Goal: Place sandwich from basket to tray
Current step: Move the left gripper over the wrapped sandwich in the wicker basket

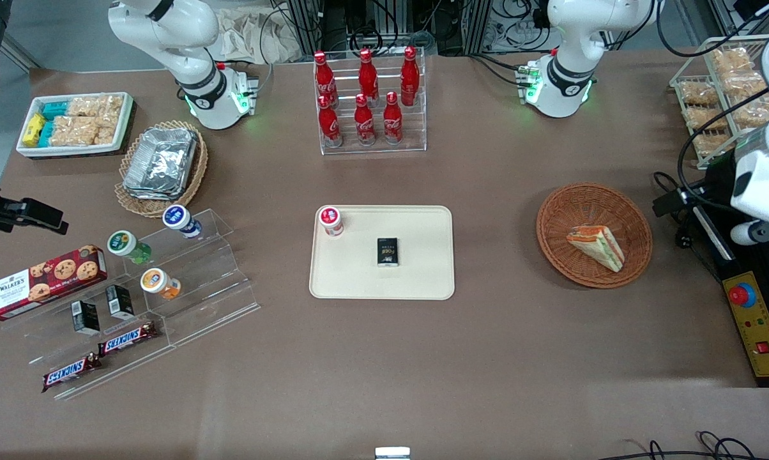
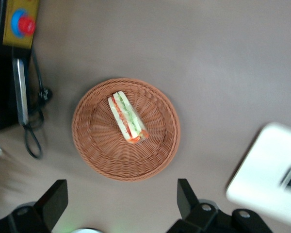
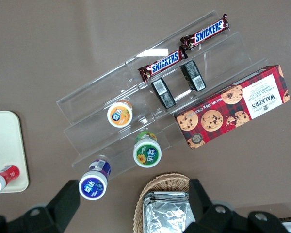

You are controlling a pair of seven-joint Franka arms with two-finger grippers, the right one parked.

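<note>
The sandwich [image 1: 596, 246] [image 2: 127, 116], a wrapped wedge with orange, red and green layers, lies in the round reddish-brown basket [image 1: 557, 211] [image 2: 87, 141]. The cream tray [image 1: 423, 268] [image 2: 266, 174] sits at mid-table, beside the basket toward the parked arm's end. My left gripper [image 2: 121, 188] hangs high above the table by the basket's rim, open, with nothing between its fingers. In the front view the arm's white wrist [image 1: 761, 185] is at the working arm's end of the table, beside the basket.
On the tray stand a red-capped bottle [image 1: 330, 220] and a small black box [image 1: 388, 252]. A yellow control box with a red stop button [image 1: 758, 326] and cables [image 1: 685, 211] lie beside the basket. A cola bottle rack [image 1: 368, 102] stands farther from the camera than the tray.
</note>
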